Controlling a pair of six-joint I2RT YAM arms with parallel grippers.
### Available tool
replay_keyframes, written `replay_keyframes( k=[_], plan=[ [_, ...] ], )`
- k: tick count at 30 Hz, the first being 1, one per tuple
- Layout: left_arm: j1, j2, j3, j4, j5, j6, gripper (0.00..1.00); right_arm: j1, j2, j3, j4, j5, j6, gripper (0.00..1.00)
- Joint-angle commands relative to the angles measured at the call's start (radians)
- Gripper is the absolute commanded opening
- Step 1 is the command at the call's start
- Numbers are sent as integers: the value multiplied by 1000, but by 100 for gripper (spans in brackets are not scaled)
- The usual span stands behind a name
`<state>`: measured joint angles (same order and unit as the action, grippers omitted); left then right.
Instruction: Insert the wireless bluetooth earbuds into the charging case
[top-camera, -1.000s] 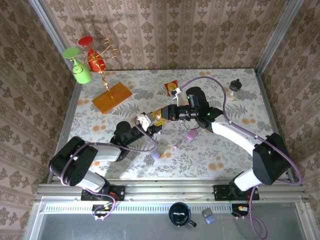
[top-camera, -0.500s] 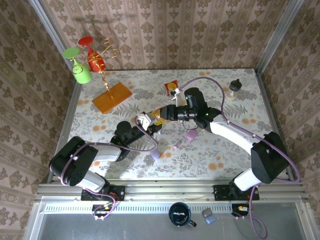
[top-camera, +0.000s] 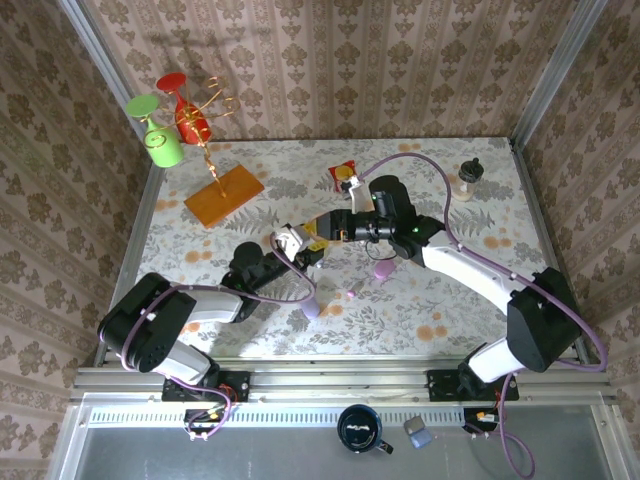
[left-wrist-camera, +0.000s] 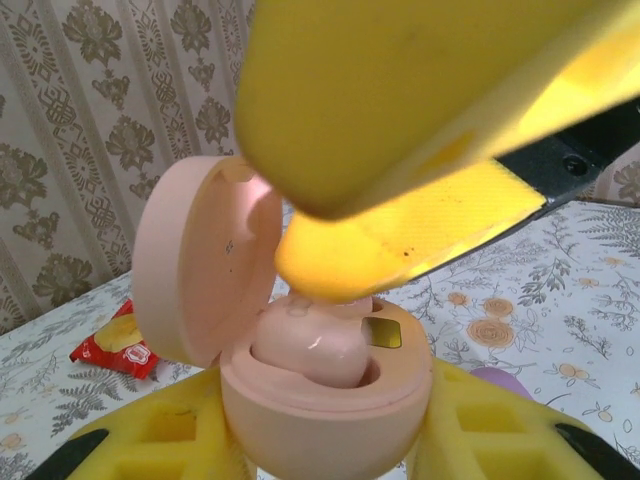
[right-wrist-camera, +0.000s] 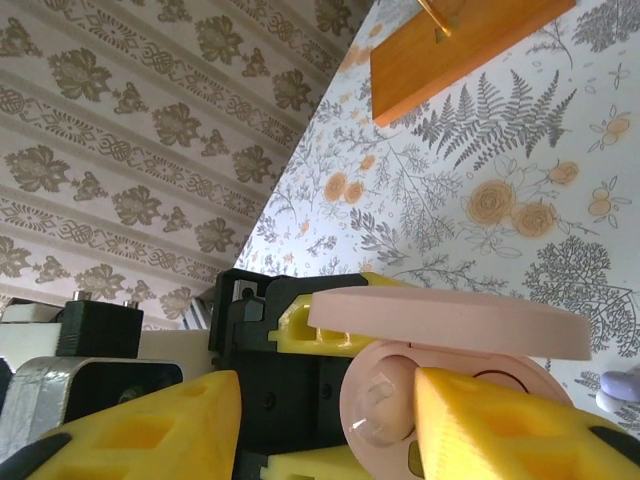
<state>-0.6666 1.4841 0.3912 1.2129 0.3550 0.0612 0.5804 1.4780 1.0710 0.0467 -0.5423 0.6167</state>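
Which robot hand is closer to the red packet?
Right. The right gripper is just this side of the red packet; the left gripper, holding the pink case, is farther left.

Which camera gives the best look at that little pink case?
Left wrist view: the pink case sits open up close, an earbud inside. The right wrist view shows its lid edge-on; the top view, a tiny pale speck.
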Motion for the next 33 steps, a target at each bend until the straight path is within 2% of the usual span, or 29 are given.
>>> replay_keyframes(
  k=[1,4,9,13,17,23,27,33],
  plan=[
    [0,-7,13,70,24,13,18,-5,-50,-11,-9,30,-46,55],
    [3,-6,5,70,24,20,18,-5,-77,-22,-2,1,-78,59],
    [14,-10,-18,68,40,59,18,0,-155,-18,-32,-30,-164,60],
    [15,-20,-31,69,35,81,18,2,-173,26,-103,2,-203,59],
    [16,-29,-36,65,78,104,19,2,-97,130,-242,40,-236,60],
    [22,-38,-48,65,117,99,19,2,34,233,-332,42,-259,59],
    [22,-47,-51,65,107,83,19,2,49,237,-358,28,-281,59],
    [38,-61,-40,73,50,-28,19,-1,4,194,-372,16,-308,59]
  ],
)
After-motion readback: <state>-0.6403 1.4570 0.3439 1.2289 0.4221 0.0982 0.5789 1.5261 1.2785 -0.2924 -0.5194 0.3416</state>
